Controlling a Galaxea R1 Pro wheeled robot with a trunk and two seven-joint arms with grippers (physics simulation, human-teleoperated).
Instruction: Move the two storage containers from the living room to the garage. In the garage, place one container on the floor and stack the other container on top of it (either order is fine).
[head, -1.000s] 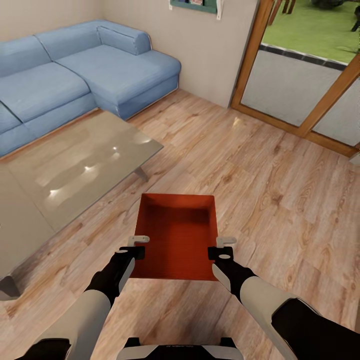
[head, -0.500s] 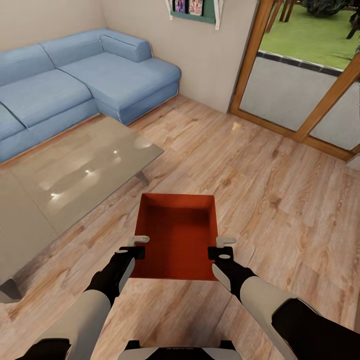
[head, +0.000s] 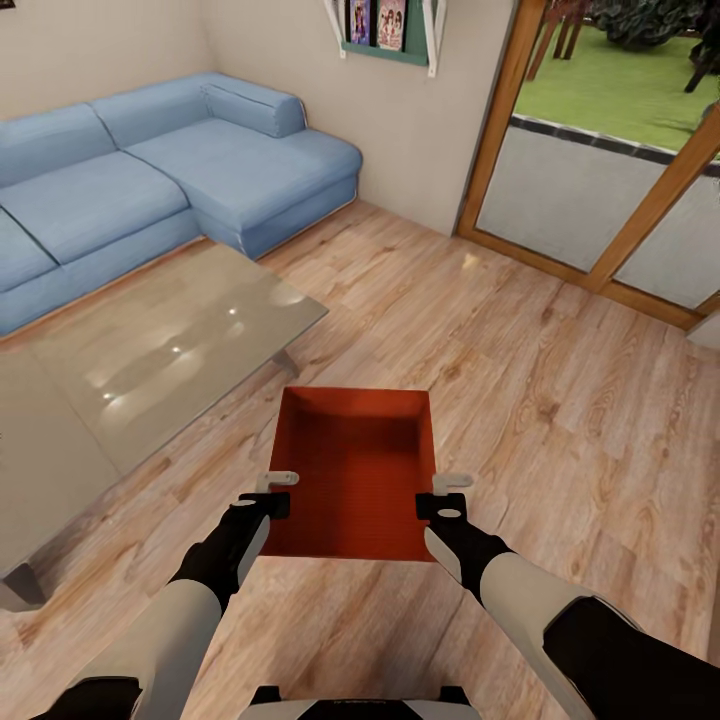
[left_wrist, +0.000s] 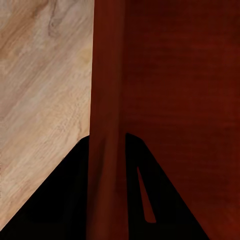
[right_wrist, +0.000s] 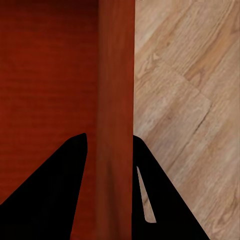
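One orange-red open-top storage container (head: 355, 470) hangs in front of me above the light wood plank floor (head: 560, 400) of the living room. My left gripper (head: 268, 498) is shut on its left wall (left_wrist: 106, 100), which runs between the dark fingers in the left wrist view. My right gripper (head: 442, 498) is shut on the right wall (right_wrist: 116, 100) in the same way. The container is empty and level. The second container is out of view.
A glass-topped coffee table (head: 130, 370) stands close on the left. A blue corner sofa (head: 160, 170) lies behind it. Wood-framed glass doors (head: 600, 170) fill the back right, with grass outside. A green wall shelf (head: 385, 25) hangs above.
The whole head view has shifted: sofa and table slid down and right a little, more of the wall shelf shows. The container and both grippers hold the same place in the picture.
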